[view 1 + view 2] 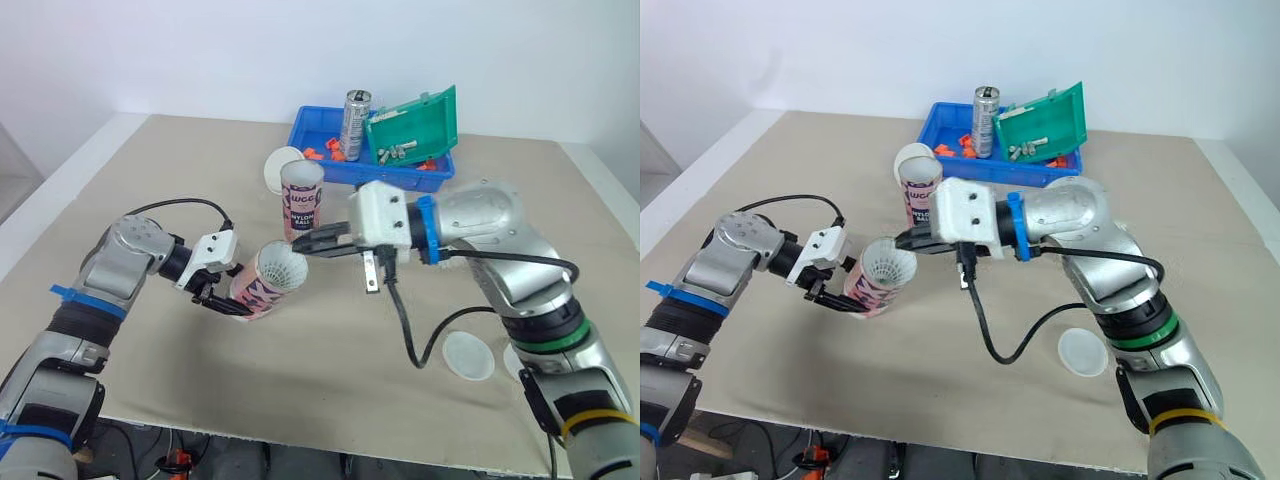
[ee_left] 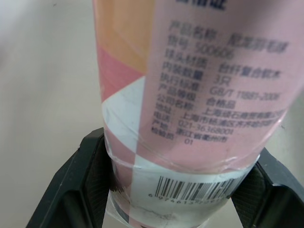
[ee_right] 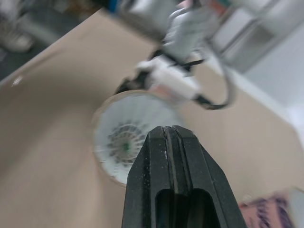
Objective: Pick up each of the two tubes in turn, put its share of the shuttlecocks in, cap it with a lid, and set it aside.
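Filling the tilted pink printed tube [image 1: 268, 280], grasped by the left tool [image 1: 222, 300]; the right tool [image 1: 298, 244], clenched empty, probably needs a white round lid [image 1: 468, 355] next.

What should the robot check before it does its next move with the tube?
1. Left pincer clamps the pink tube from both sides: ok.
2. Tube mouth is tilted toward the right pincer: ok.
3. A shuttlecock sits inside the tube: ok.
4. Tube holds its full share: cannot tell.
5. Right pincer is shut and holds nothing, so it is free to fetch: ok.
6. A loose lid lies on the table beside the right arm: ok.
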